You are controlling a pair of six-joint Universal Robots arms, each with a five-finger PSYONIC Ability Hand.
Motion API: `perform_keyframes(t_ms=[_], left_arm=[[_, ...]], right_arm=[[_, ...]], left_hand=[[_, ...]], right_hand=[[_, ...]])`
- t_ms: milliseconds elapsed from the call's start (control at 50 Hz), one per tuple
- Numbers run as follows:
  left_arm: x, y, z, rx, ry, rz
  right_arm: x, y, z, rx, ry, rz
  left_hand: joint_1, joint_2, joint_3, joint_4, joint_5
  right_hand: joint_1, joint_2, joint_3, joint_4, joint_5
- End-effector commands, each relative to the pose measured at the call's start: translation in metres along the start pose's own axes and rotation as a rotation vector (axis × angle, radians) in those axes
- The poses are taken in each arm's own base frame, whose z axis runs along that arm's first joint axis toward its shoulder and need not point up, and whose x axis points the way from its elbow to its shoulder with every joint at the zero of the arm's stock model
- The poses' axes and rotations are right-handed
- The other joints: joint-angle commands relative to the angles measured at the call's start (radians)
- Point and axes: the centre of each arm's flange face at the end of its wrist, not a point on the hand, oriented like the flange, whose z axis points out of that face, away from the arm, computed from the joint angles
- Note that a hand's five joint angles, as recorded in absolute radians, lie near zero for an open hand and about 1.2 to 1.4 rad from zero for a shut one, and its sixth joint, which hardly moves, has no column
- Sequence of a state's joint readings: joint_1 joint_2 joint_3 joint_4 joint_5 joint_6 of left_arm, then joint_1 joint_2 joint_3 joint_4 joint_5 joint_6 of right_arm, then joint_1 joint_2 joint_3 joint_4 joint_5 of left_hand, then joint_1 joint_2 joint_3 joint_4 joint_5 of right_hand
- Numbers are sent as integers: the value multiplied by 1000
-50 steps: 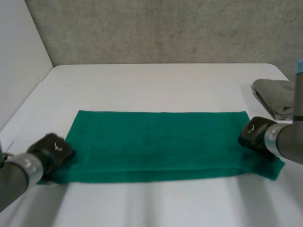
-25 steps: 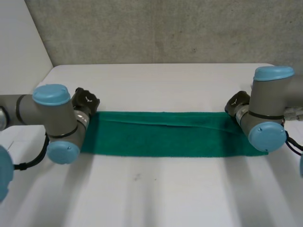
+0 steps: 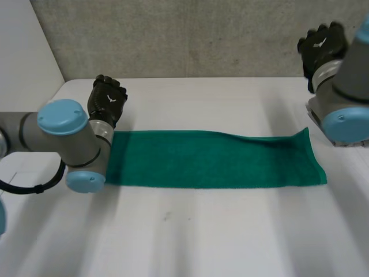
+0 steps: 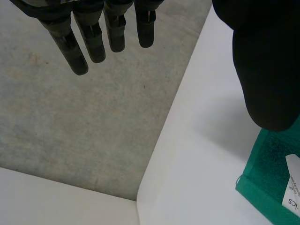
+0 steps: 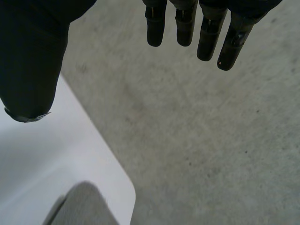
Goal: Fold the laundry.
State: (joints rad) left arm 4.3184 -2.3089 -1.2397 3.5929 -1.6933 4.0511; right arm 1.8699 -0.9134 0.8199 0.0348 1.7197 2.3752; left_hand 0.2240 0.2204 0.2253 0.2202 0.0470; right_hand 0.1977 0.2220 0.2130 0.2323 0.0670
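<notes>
A folded towel (image 3: 213, 158) is laid from left to right across the middle of the table (image 3: 202, 231). The left hand (image 3: 107, 99) is held just beyond its far left corner. The right hand (image 3: 322, 45) is raised near the table's far right corner, where another cloth (image 5: 79, 208) is set.

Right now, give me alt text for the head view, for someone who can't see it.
A green towel lies as a long, narrow strip across a white table, with neither robot hand holding it. The left hand hovers just beyond the towel's left end, and the right hand hangs high past its right end, in front of a grey concrete wall.
</notes>
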Motion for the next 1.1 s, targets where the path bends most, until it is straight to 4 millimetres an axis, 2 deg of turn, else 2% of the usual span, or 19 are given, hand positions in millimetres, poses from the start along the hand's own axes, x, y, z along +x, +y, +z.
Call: perform_keyframes(t_ms=[20, 120, 140, 180, 280, 360, 440, 600, 660, 700, 720, 740, 820, 940, 1020, 1100], left_arm=[[-14, -9, -26, -5, 21, -39], [-13, -13, -58, -13, 76, -134], [-12, -14, -62, -11, 87, -146], [-11, -15, -69, -7, 106, -171], [-3, -16, -85, 10, 176, -257], [1, -14, -88, 1, 191, -279], [6, -14, -89, 1, 203, -278], [7, -14, -89, -1, 205, -279], [7, -13, -89, -2, 206, -279], [7, -13, -89, -3, 207, -279], [7, -13, -89, -3, 207, -279], [7, -13, -89, -3, 207, -279], [8, -12, -89, -6, 208, -279], [6, -11, -87, -7, 199, -279], [4, -13, -88, -6, 195, -279], [2, -16, -89, 0, 193, -280]], right_arm=[[19, -2, -32, -3, -108, 50], [-2, 32, -65, -156, -302, 63], [-9, 46, -77, -207, -353, 67], [-17, 63, -89, -255, -397, 75], [-40, 98, -105, -277, -455, 102], [-50, 117, -108, -279, -449, 110], [-58, 135, -103, -266, -419, 122], [-68, 156, -91, -265, -399, 122], [-73, 163, -89, -278, -405, 120], [-76, 167, -86, -282, -407, 119], [-75, 167, -85, -287, -398, 115], [-73, 167, -84, -288, -390, 113], [-60, 172, -79, -297, -360, 129], [-23, 182, -72, -324, -262, 96], [2, 192, -69, -346, -196, -5], [23, 191, -67, -357, -140, -127]], left_hand=[[-22, -19, -24, -18, -20], [-22, -19, -24, -18, -20], [-22, -19, -24, -18, -20], [-19, -16, -21, -16, -17], [-5, -1, -6, -1, -2], [1, 5, 0, 5, 4], [1, 5, 0, 5, 4], [1, 5, 0, 5, 4], [1, 5, 0, 5, 4], [1, 5, 0, 5, 4], [1, 5, 0, 5, 4], [1, 5, 0, 5, 4], [1, 5, 0, 5, 4], [1, 5, 0, 5, 4], [1, 5, 0, 5, 4], [-2, 2, -3, 2, 1]], right_hand=[[-23, -48, -38, -58, -67], [-23, -48, -38, -58, -67], [-23, -48, -38, -58, -67], [13, -11, -2, -22, -31], [186, 162, 171, 152, 142], [236, 212, 221, 202, 193], [324, 300, 309, 290, 281], [483, 459, 468, 448, 439], [618, 593, 602, 583, 574], [896, 872, 881, 861, 852], [1141, 1117, 1126, 1107, 1098], [1198, 1174, 1183, 1163, 1154], [1199, 1174, 1183, 1164, 1155], [1199, 1174, 1183, 1164, 1155], [1199, 1174, 1183, 1164, 1155], [1199, 1174, 1183, 1164, 1155]])
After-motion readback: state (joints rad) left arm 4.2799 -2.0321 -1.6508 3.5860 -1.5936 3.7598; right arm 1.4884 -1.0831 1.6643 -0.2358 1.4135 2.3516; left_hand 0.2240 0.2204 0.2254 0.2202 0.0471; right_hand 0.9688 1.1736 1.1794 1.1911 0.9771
